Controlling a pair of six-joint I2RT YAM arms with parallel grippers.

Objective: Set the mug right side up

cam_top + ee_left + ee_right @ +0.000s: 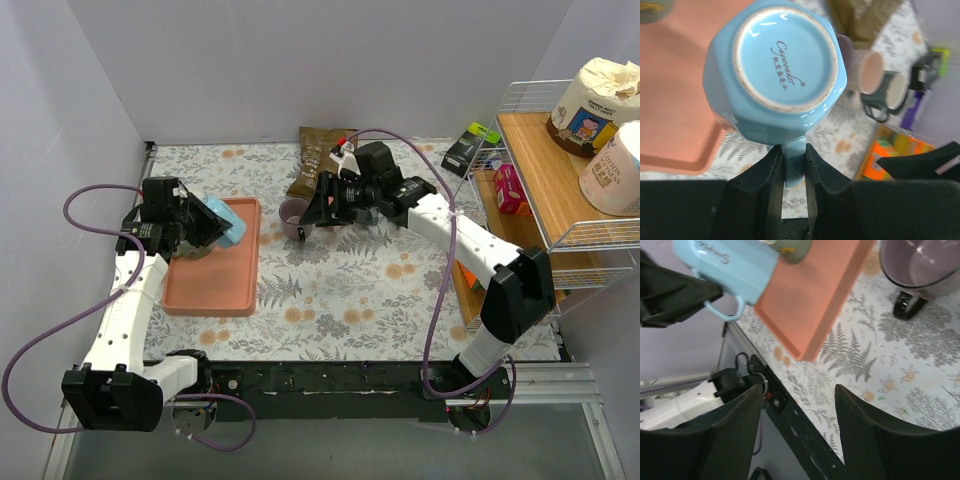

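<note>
Light-blue mug (785,65) clamped by its handle in the left gripper (794,161), held tipped over the far edge of the salmon tray (215,285), right gripper (797,396) spread wide, empty, near 1 purple mug (293,215).

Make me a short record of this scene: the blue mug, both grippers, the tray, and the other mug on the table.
blue mug: in the air over the tray, tipped, its base facing the left wrist camera
left gripper: shut on the blue mug's handle
right gripper: open, holding nothing, over the table beside the purple mug
tray: salmon pink, on the left part of the table
purple mug: upright on the table, right of the tray
</note>
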